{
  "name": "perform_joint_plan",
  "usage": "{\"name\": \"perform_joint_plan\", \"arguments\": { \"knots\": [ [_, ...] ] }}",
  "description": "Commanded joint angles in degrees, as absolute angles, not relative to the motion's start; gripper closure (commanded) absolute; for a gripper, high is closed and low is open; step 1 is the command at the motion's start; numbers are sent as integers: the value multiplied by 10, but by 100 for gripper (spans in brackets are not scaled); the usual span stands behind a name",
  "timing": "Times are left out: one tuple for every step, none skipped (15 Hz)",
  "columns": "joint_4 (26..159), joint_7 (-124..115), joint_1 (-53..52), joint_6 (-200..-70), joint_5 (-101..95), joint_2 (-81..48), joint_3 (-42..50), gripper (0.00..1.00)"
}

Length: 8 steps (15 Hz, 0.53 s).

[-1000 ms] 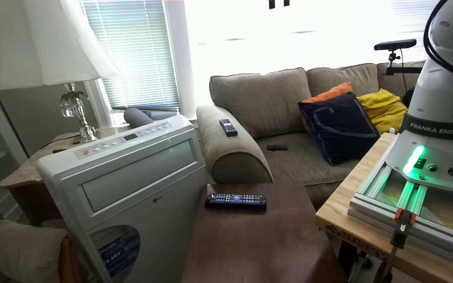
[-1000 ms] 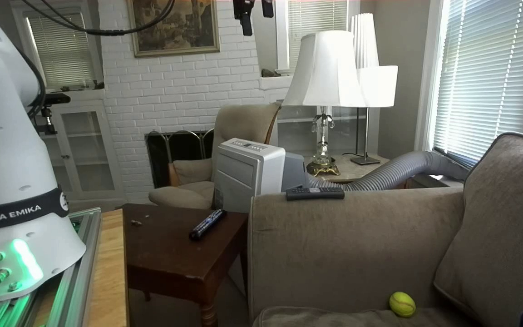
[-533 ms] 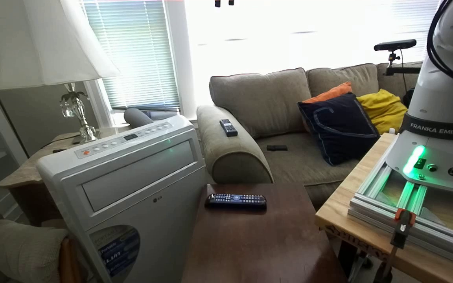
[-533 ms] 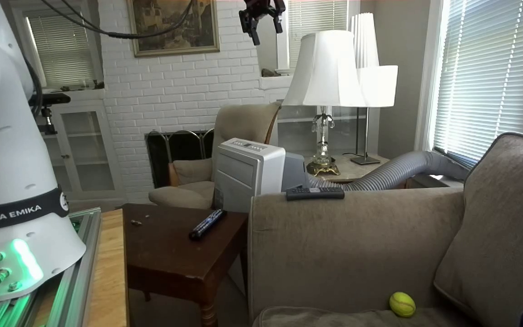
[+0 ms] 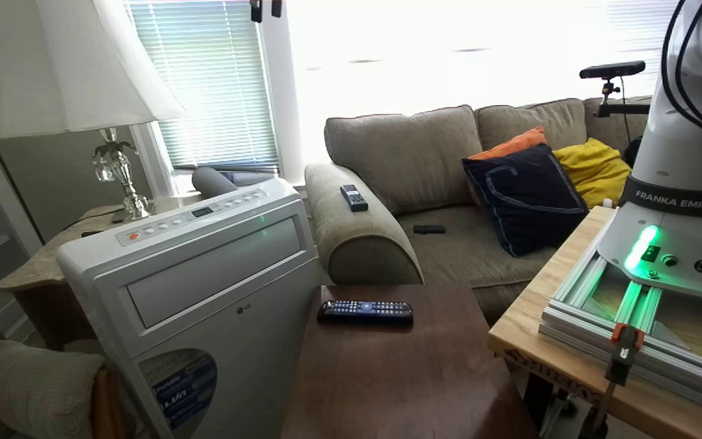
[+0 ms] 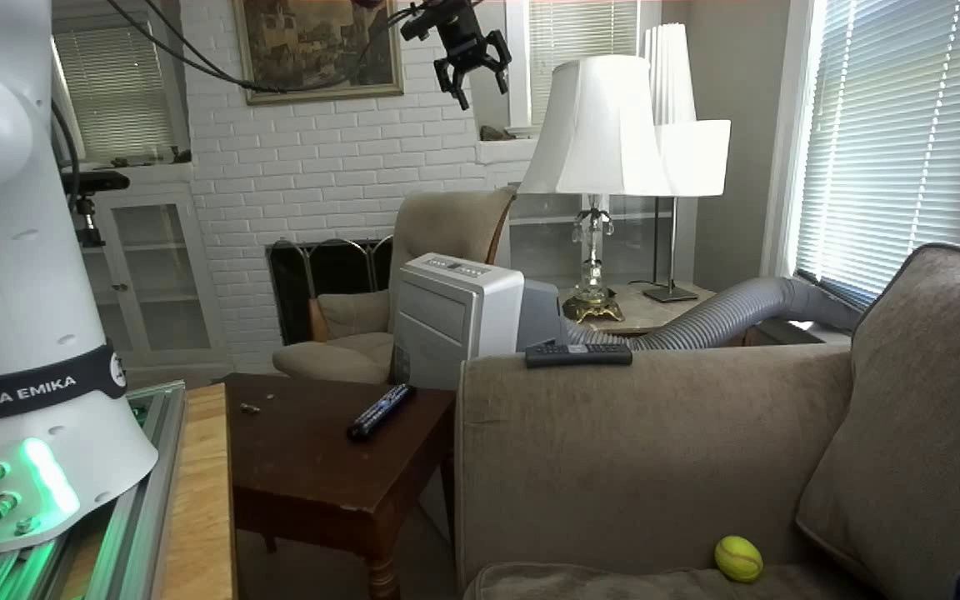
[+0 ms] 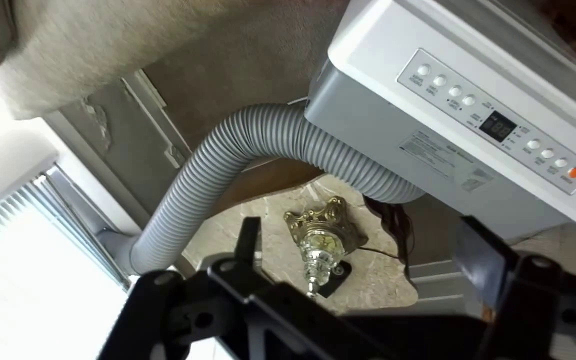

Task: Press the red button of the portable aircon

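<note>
The portable aircon (image 5: 223, 341) is a pale grey-white box with a blue sticker, beside the brown table. It also shows in an exterior view (image 6: 434, 325) and in the wrist view (image 7: 438, 150). Its red button (image 5: 134, 236) looks orange-red and sits at one end of the top control strip. In the wrist view the red button (image 7: 574, 172) is at the far right. In an exterior view it is too small to make out. My gripper (image 6: 482, 93) is open and empty, high above the aircon and touching nothing. Its fingers also show in the wrist view (image 7: 360, 225) and at an exterior view's top edge (image 5: 266, 10).
A lamp with a white shade (image 6: 601, 133) stands on a side table (image 7: 378, 285) beside the aircon. A grey hose (image 7: 208, 160) runs from the aircon's back to the window. A remote (image 5: 365, 311) lies on the brown table (image 5: 400, 378). The sofa arm (image 5: 366, 225) is near.
My gripper has moved left across an exterior view, towards the aircon's side. In an exterior view it has come lower and further into the picture. The aircon has not moved.
</note>
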<state>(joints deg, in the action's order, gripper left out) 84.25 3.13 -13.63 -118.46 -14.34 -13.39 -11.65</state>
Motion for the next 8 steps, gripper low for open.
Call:
{"name": "perform_joint_plan", "arguments": {
  "knots": [
    [787,72,-173,-1183,-186,-189,-124,28],
    [782,80,-185,-1184,-195,-201,-126,32],
    [782,87,-195,-1190,-202,-212,-127,39],
    [775,98,-203,-1184,-206,-220,-128,48],
    [778,104,-212,-1194,-210,-232,-130,54],
    [774,110,-220,-1194,-216,-240,-130,60],
    [770,116,-227,-1198,-217,-250,-131,68],
    [774,119,-234,-1214,-218,-261,-133,74]
  ]
}}
